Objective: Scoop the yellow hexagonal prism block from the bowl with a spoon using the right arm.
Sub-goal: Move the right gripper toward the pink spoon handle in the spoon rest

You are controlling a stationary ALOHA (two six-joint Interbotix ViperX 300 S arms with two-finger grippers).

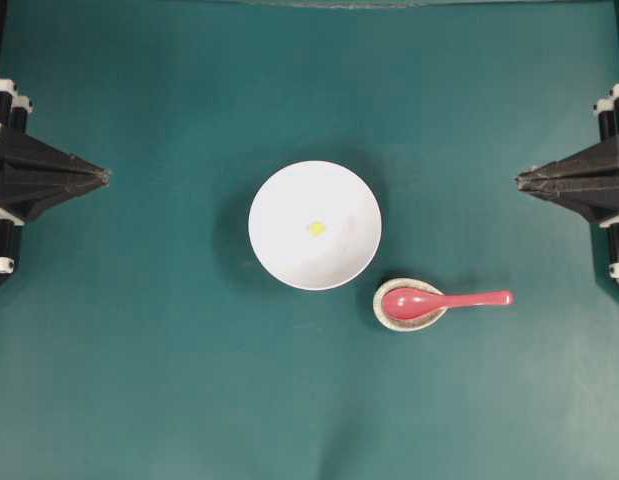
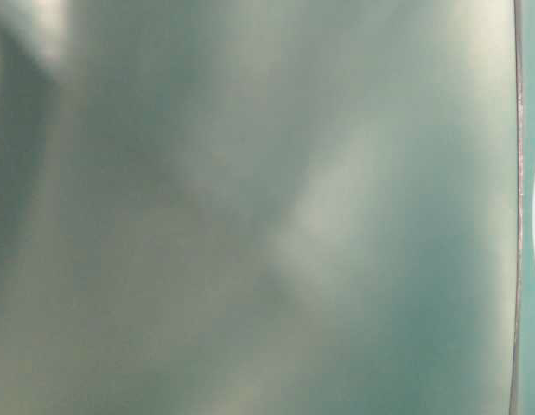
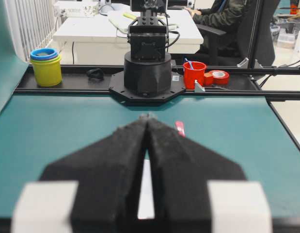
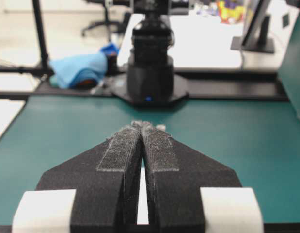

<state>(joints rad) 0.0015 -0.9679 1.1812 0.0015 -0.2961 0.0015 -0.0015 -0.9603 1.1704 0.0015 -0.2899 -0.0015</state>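
The spoon [image 1: 444, 300] lies just to the lower right of the bowl [image 1: 279, 255] in the overhead view, well apart from the right pincer [image 1: 519, 180], which hangs at the right edge of the desk [image 1: 139, 380], farther out from the bowl than the spoon's handle tip. The right pincer [image 4: 141, 125] is pressed together, its two pointed fingers meeting at the tips and holding nothing. The left pincer [image 1: 105, 176] sits on the opposite side of the bowl at the left edge of the desk, likewise narrow to the point of touching, with nothing between its fingers [image 3: 125, 145].

The bowl stands near the middle of the desk, between the two pincers. Inside it, close to its centre, rests the yellow block [image 1: 316, 228], alone on the white floor of the bowl. The spoon's scoop sits in a small oval spoon rest [image 1: 389, 318] that almost touches the bowl's lower right rim; the handle sticks out straight, away from the bowl, towards the right.

The bowl is round, plain and smooth white. The spoon is glossy red-pink with a deep oval scoop. The rest is speckled off-white. The desk is covered in a matte teal sheet. The pincer fingers are black, wedge-shaped, with rough worn pads.
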